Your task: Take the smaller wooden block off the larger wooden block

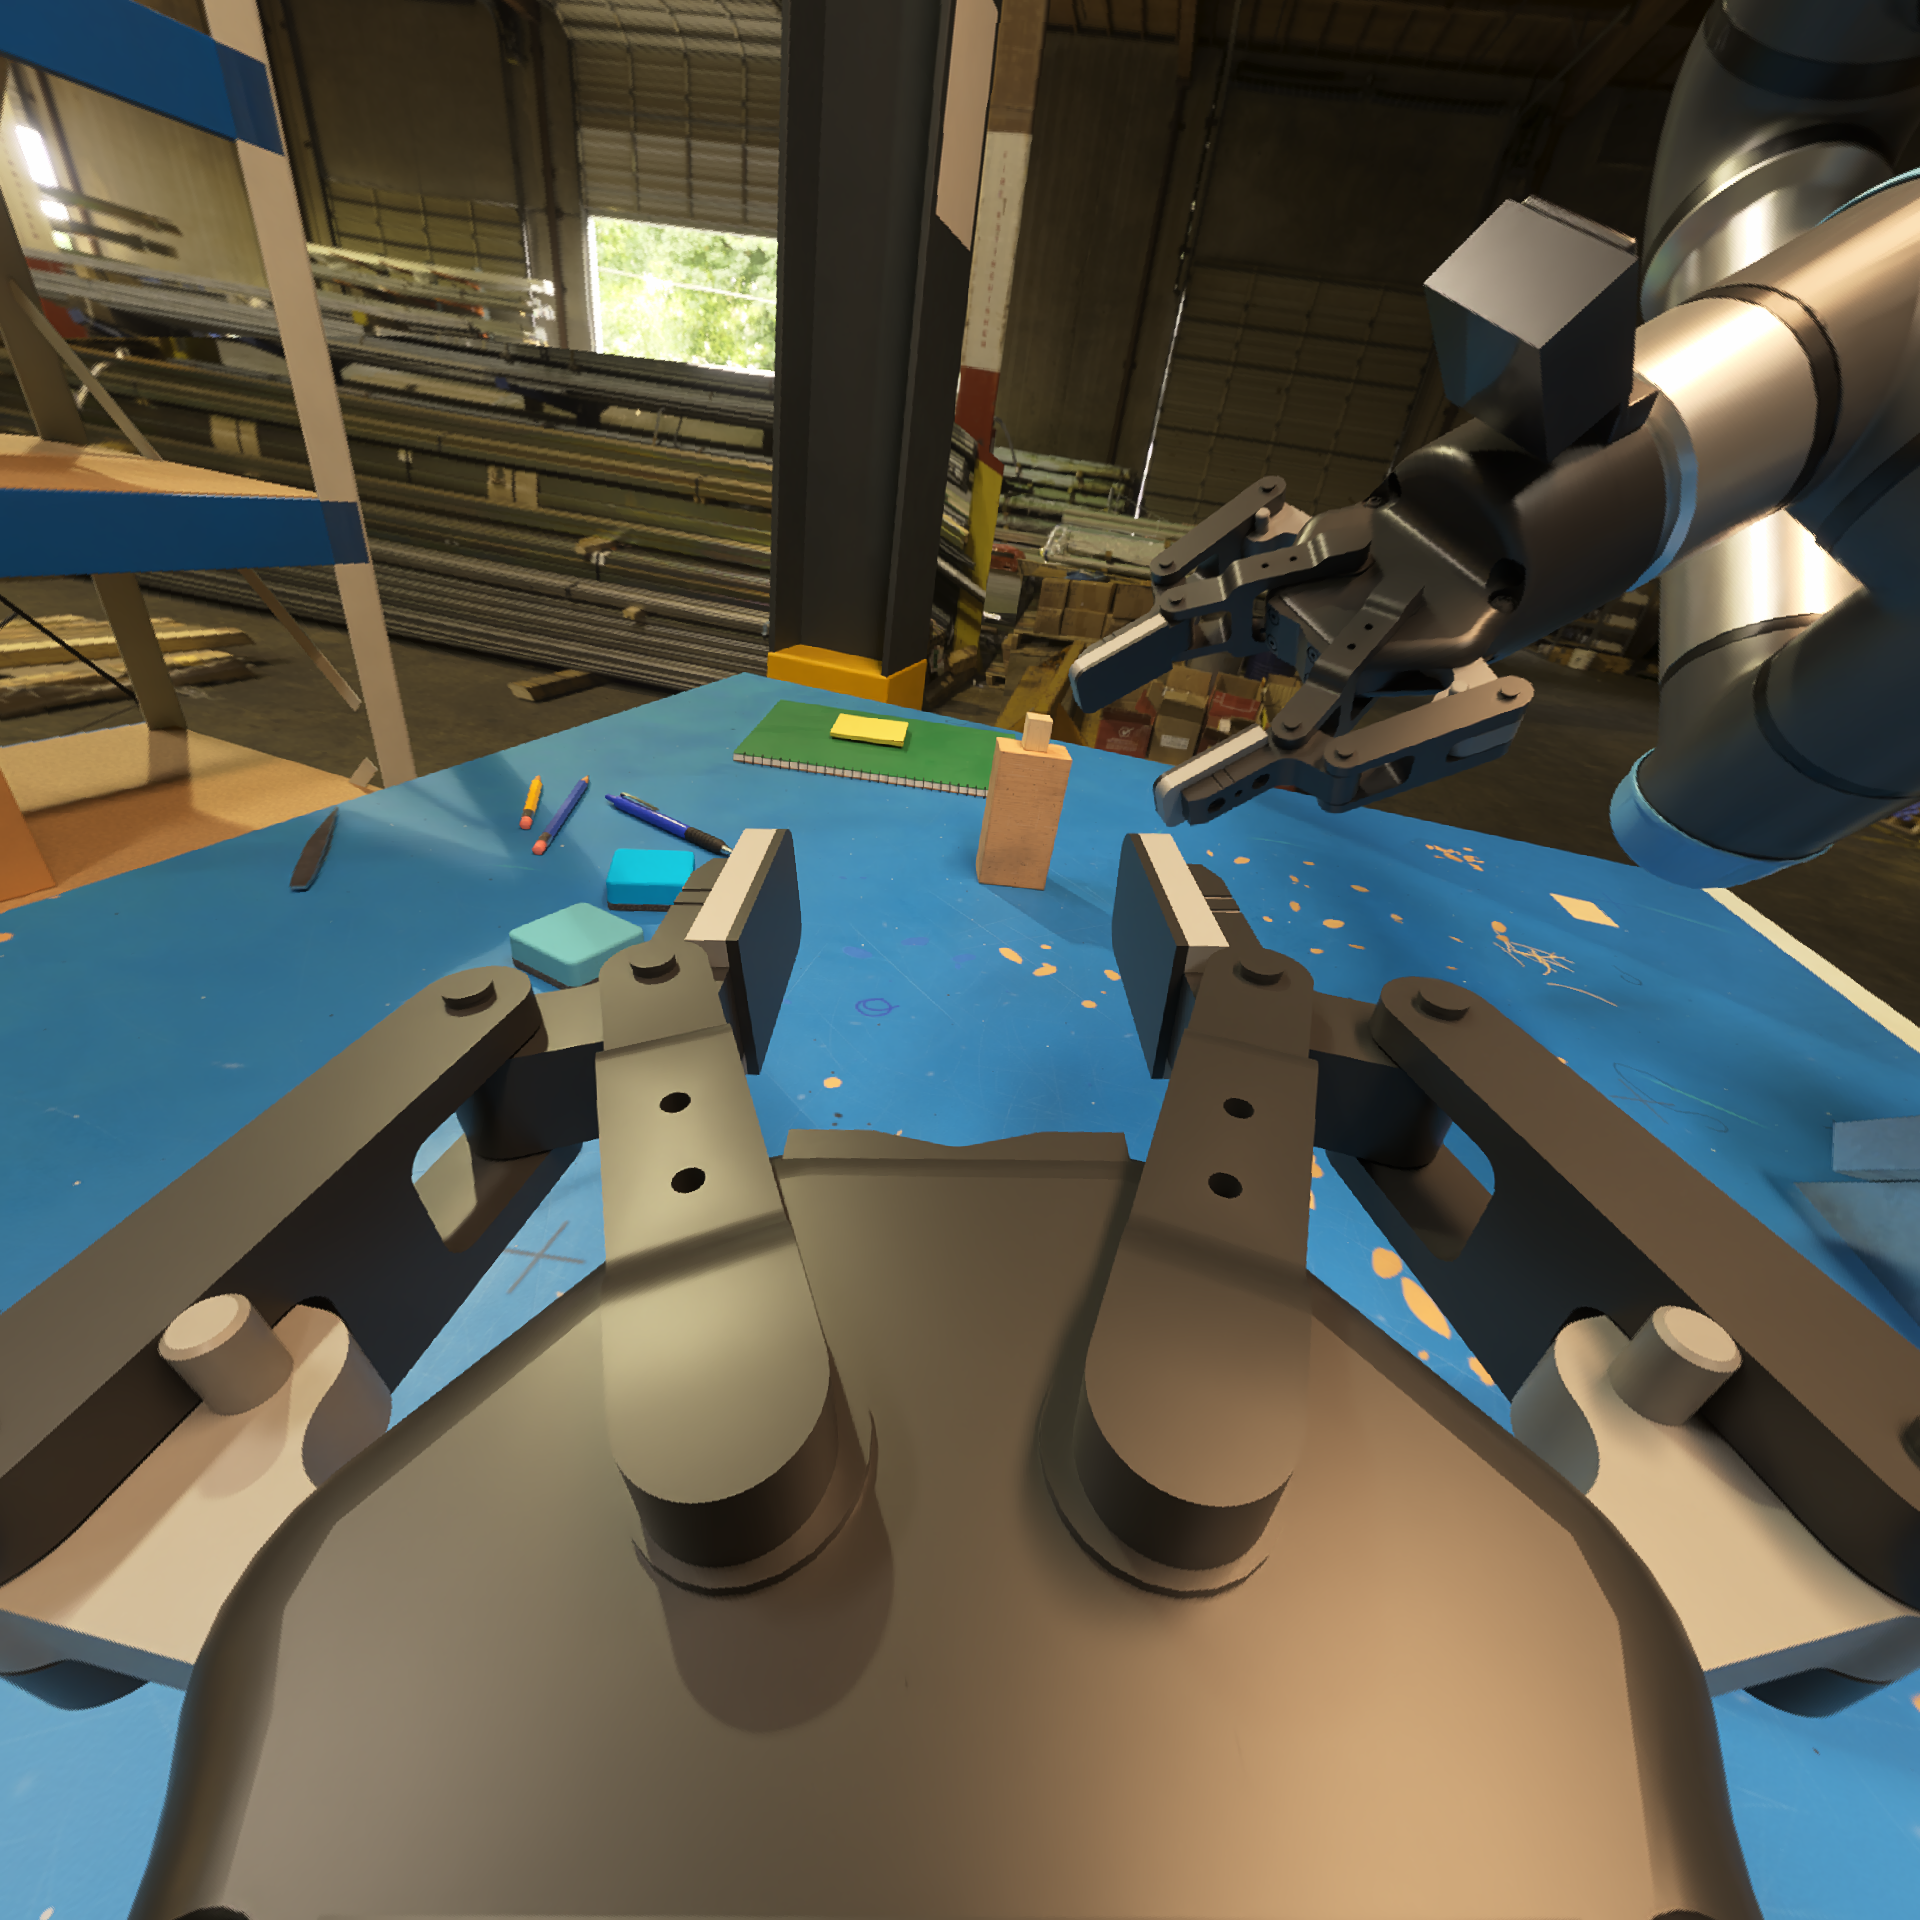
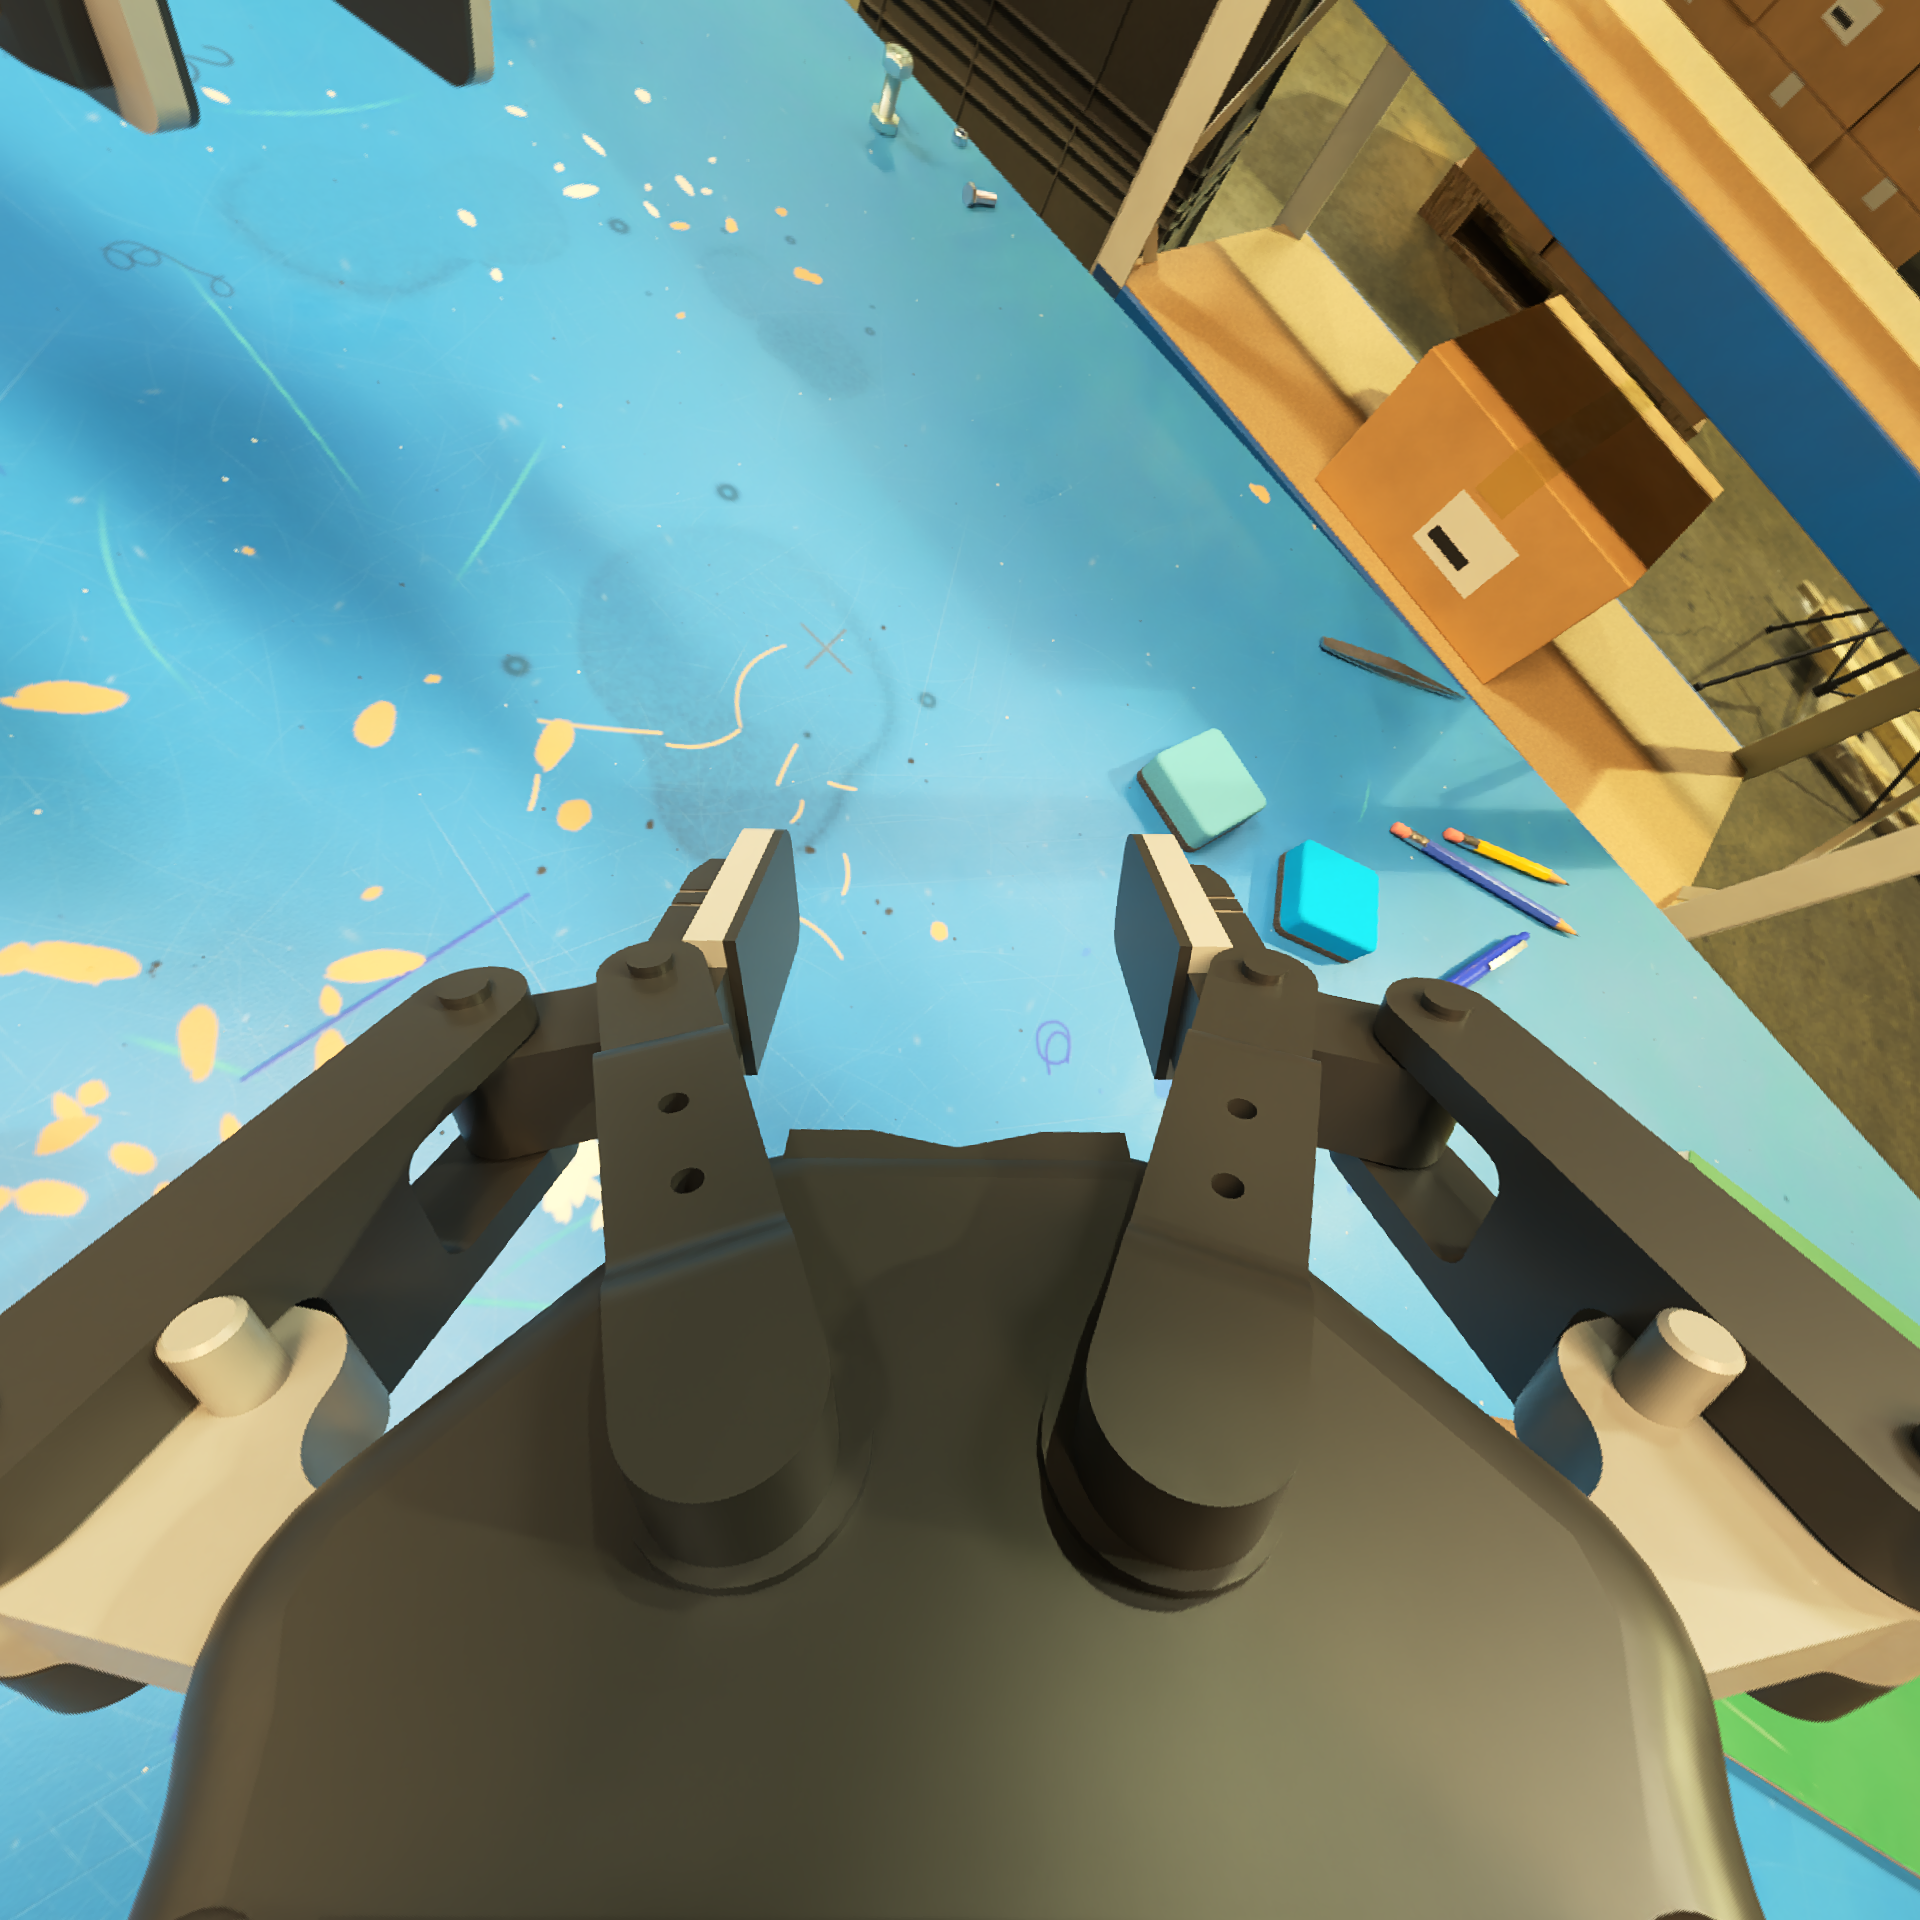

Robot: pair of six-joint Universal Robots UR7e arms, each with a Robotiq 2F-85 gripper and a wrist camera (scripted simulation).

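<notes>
In the left wrist view a tall larger wooden block (image 1: 1023,814) stands upright on the blue table (image 1: 914,997), with the smaller wooden block (image 1: 1037,730) on its top. My left gripper (image 1: 956,920) is open and empty, low over the table, short of the blocks. My right gripper (image 1: 1127,732) shows there too, open and empty, hovering just right of the blocks at about their top height. In the right wrist view the right gripper (image 2: 956,925) is open over bare table (image 2: 623,468); the blocks are out of that view.
A green notebook (image 1: 873,753) with a yellow pad (image 1: 871,729) lies behind the blocks. Two teal erasers (image 1: 577,940) (image 1: 649,876), pencils (image 1: 561,814) and a pen (image 1: 665,821) lie at the left. A shelf with a cardboard box (image 2: 1507,509) borders the table.
</notes>
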